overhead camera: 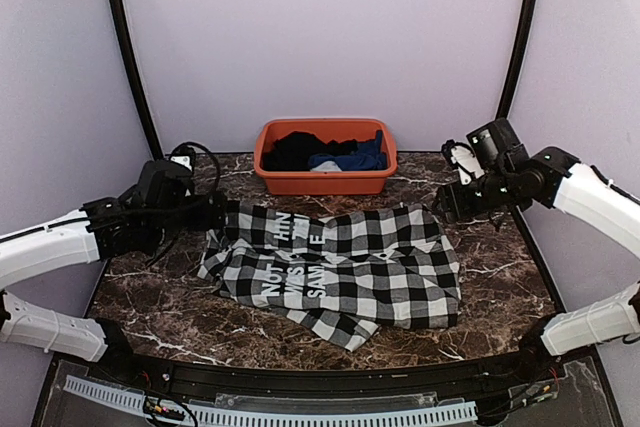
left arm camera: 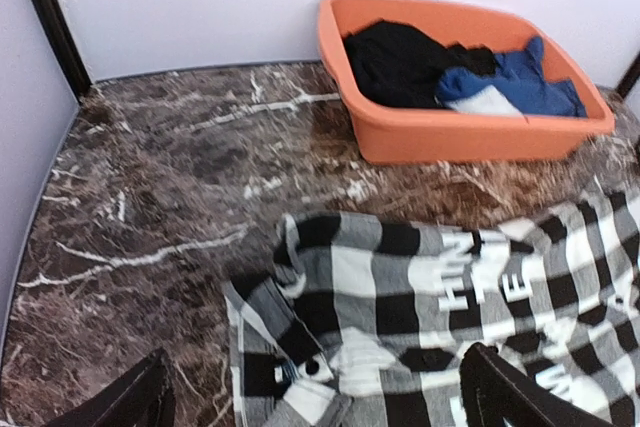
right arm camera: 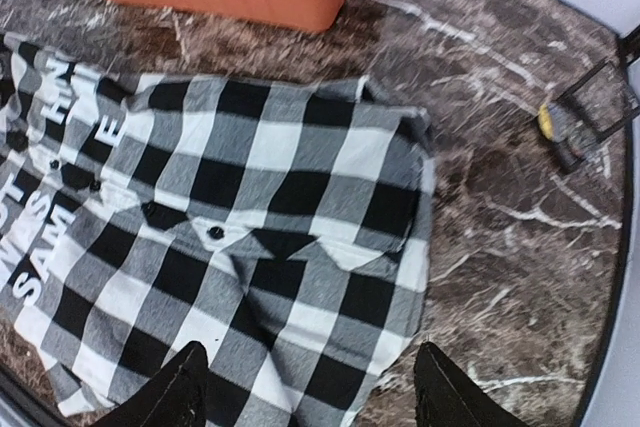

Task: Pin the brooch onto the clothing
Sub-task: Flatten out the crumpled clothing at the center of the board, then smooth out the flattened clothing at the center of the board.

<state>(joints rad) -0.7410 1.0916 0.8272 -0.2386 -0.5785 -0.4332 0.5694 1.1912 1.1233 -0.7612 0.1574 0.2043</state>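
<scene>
flanking the shirt point(overhead camera: 340, 267), left gripper point(overhead camera: 213, 213) and right gripper point(overhead camera: 443, 201) gape empty.

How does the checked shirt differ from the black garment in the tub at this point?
The checked shirt has a black-and-white check with white block letters; the black garment is plain. The shirt lies spread, somewhat rumpled, on the marble table; the black garment sits bunched inside the orange tub, beside a blue garment. The shirt shows far more area than the black garment. Both are loose cloth.
</scene>
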